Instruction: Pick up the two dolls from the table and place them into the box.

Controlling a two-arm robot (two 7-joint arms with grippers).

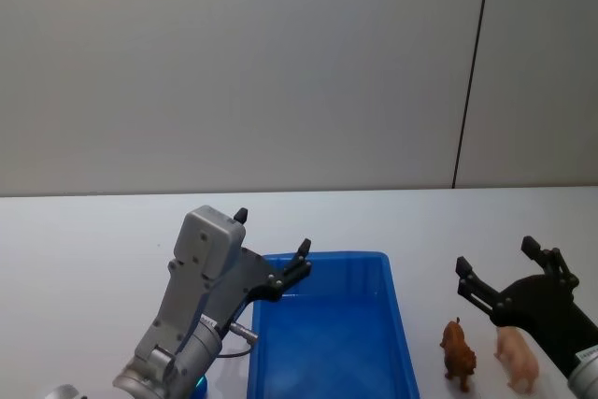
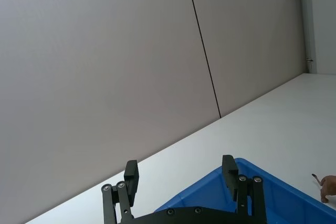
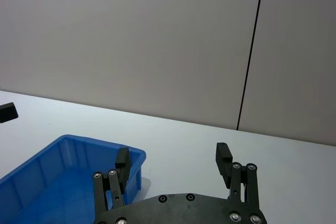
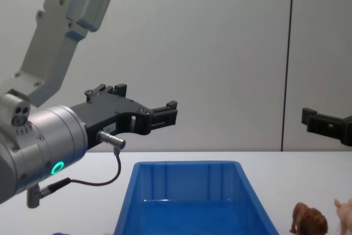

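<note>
The blue box [image 1: 322, 258] sits on the white table [image 1: 84, 249] right in front of me, and nothing shows inside it. Both dolls stand on the table just right of the box: a shaggy reddish-brown one [image 1: 458, 352] and a pale pink one [image 1: 517, 358] beside it. My left gripper [image 1: 272, 234] hangs open and empty above the box's far left corner. Raised over the dolls, my right gripper [image 1: 496, 256] is open and holds nothing. The chest view shows the box [image 4: 187, 165], the brown doll [image 4: 309, 219], the pink doll [image 4: 345, 213] and the left gripper [image 4: 146, 98] well above the rim.
A plain grey wall with a dark vertical seam [image 1: 472, 72] rises behind the table. Bare tabletop stretches beyond the box. In the right wrist view the box [image 3: 58, 156] lies to one side of the open fingers.
</note>
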